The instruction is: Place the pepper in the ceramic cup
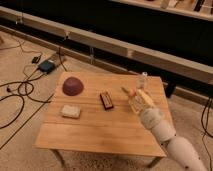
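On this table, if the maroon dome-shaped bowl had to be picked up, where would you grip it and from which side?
Probably from straight above: the maroon bowl sits mouth-down, so no rim shows. Span the dome low across its widest part, where the sides steepen. The shut gripper sits far off, over the table's right side near the pepper.

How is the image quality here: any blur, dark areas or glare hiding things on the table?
Camera view: soft and blurry throughout; background dark; table evenly lit, no glare. Gripper, shut on the pepper, smears together with the cup beneath; outlines there are hard to separate.
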Motion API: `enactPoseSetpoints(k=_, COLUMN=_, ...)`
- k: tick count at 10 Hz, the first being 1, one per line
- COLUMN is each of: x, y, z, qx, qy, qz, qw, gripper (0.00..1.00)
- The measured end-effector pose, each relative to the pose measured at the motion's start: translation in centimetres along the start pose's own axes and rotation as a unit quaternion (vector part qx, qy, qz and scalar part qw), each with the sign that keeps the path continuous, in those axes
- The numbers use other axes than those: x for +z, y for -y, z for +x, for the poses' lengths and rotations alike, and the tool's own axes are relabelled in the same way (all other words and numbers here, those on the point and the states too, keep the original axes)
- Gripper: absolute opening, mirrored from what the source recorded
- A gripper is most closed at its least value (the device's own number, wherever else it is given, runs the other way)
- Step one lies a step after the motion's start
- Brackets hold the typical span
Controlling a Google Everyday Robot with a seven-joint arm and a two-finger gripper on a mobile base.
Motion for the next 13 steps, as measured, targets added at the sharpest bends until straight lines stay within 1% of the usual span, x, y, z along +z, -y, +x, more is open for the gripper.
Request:
enactPoseSetpoints(k=2, x=0.1, y=-0.3, z=-0.8, qx=0.014, qy=-0.006, qz=-0.011, qw=0.9998, gripper=0.00)
enactPoseSetpoints(k=5, x=0.6, y=-0.8, z=-2.5, qx=0.054, qy=-0.027, qz=-0.036, qw=0.9975, gripper=0.00)
enactPoseSetpoints(k=7, x=1.3, y=-1.0, z=-4.2, qx=0.077, qy=-0.034, qz=-0.050, qw=0.9952, gripper=0.00)
enactPoseSetpoints(k=8, x=1.6, y=-0.8, z=-4.7, qx=0.087, qy=-0.036, qz=-0.053, qw=0.9941, gripper=0.00)
enactPoseSetpoints(k=9, x=2.2, y=-0.4, z=-5.6, qx=0.103, qy=-0.038, qz=-0.058, qw=0.9923, gripper=0.00)
enactPoseSetpoints(k=13, x=3.4, y=1.0, z=-6.4, qx=0.147, qy=-0.055, qz=-0.064, qw=0.9855, gripper=0.00)
